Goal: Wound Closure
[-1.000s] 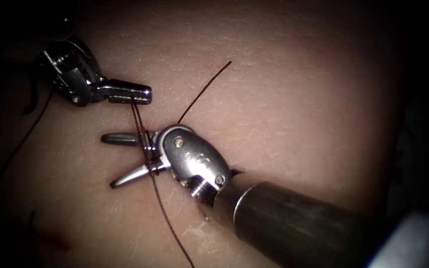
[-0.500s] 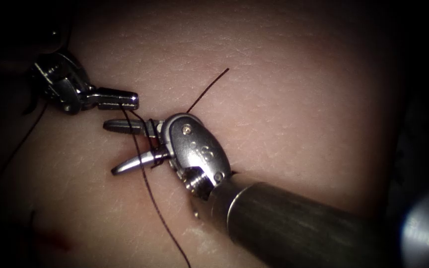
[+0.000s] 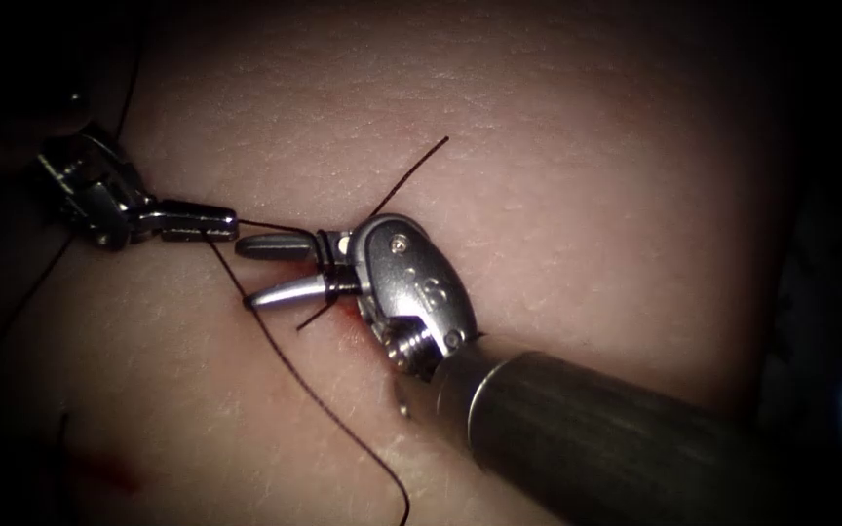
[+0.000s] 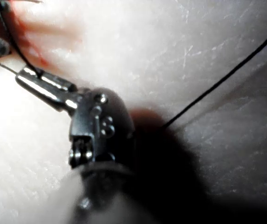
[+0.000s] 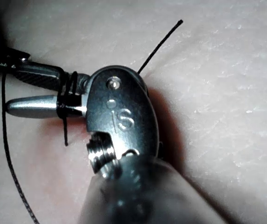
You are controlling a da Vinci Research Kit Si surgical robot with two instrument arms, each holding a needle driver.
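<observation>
My left tool (image 3: 209, 222) sits at the left, jaws shut on the dark thread (image 3: 285, 356); the left wrist view shows the same grip (image 4: 30, 74). From there the thread runs down across the tissue (image 3: 577, 175) toward the bottom edge. My right tool (image 3: 250, 273) comes in from the lower right with its jaws open and nothing between them. Thread loops (image 3: 328, 263) are wound around both jaws near their base, also plain in the right wrist view (image 5: 68, 95). A free thread end (image 3: 411, 170) rises behind the right tool. Where the needle lies I cannot tell.
Red fluid (image 3: 351, 326) stains the tissue just under the right tool's wrist, and a fainter red patch (image 3: 114, 475) lies at the lower left. Another strand of thread (image 3: 41, 282) trails down the dark left edge. The right shaft (image 3: 596, 438) covers the lower right.
The left tool has drawn away to the left with the thread. The right tool has shifted up and to the right, its jaws narrower, and the loops have tightened round them.
</observation>
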